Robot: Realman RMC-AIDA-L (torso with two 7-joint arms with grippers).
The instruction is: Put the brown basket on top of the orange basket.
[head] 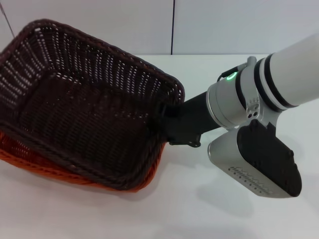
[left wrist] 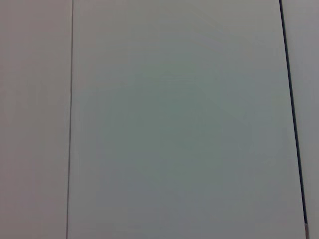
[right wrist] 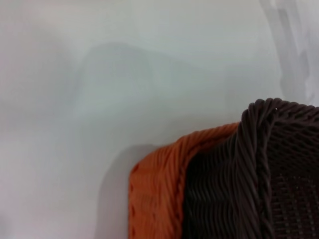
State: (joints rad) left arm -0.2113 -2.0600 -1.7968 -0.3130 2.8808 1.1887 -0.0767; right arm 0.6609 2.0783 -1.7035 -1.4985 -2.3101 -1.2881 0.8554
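The brown basket [head: 84, 104] hangs tilted at the left of the head view, its far end raised. It lies partly inside the orange basket [head: 30, 162], whose rim shows beneath it along the near and left sides. My right gripper [head: 167, 117] reaches in from the right and is shut on the brown basket's right rim. The right wrist view shows a brown basket corner [right wrist: 259, 174] sitting over the orange basket's corner [right wrist: 157, 189]. My left gripper appears in no view.
The baskets rest on a white table [head: 199, 209]. Behind it stands a pale wall with a dark vertical seam [head: 173, 27]. The left wrist view holds only a pale panel [left wrist: 174, 124] with thin seams at its sides.
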